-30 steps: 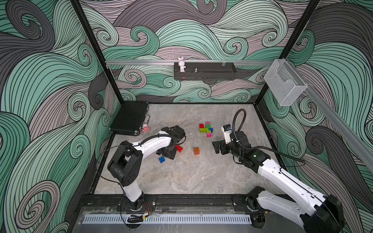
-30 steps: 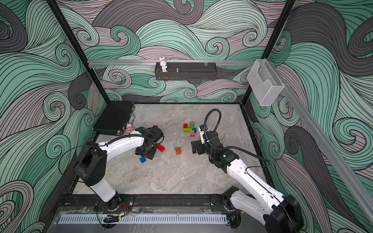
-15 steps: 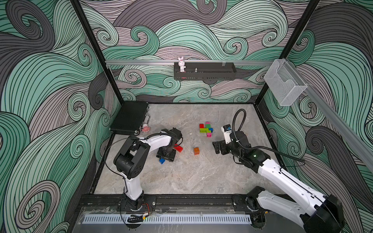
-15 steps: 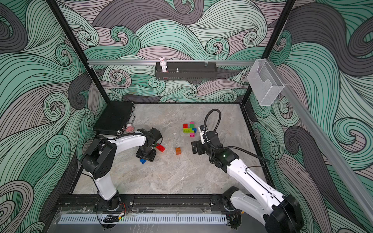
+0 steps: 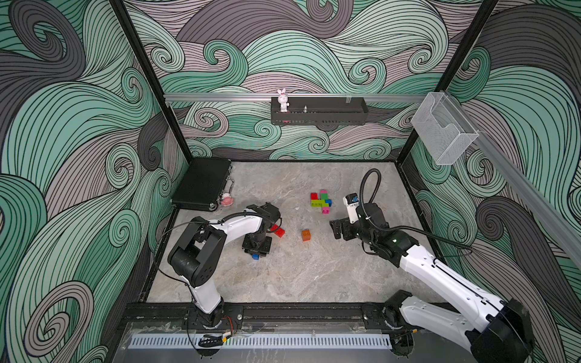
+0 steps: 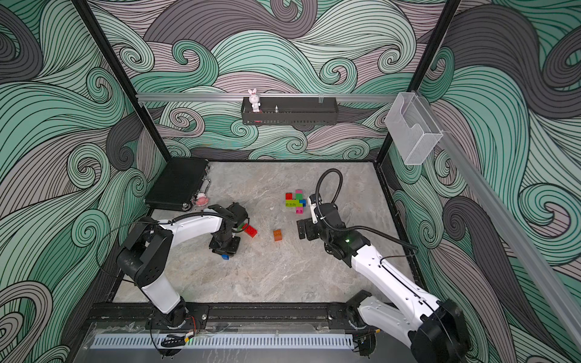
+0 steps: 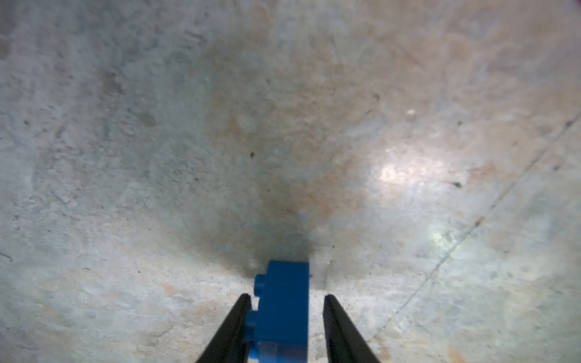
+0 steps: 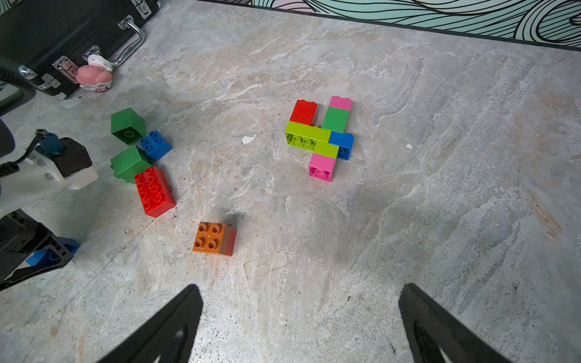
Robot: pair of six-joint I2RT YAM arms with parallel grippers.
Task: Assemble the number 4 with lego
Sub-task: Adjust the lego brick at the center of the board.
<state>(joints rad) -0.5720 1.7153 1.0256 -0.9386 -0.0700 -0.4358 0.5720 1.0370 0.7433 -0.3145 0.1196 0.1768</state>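
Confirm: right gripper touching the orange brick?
Apart. The right wrist view shows bare floor between the open right gripper and the orange brick.

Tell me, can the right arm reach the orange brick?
Probably yes. The orange brick sits alone just ahead of the right arm's fingers, which are wide open, with only bare table between them.

A black case (image 5: 202,184) is being kept closed at the far left corner of the marbled counter (image 5: 298,276), with a pink-and-white toy (image 8: 94,74) lying just beside its latches. A white rabbit figure (image 5: 283,100) is being carried upright by a black wall shelf (image 5: 327,115). 1 clear bin (image 5: 443,133) is being held on the side rail.
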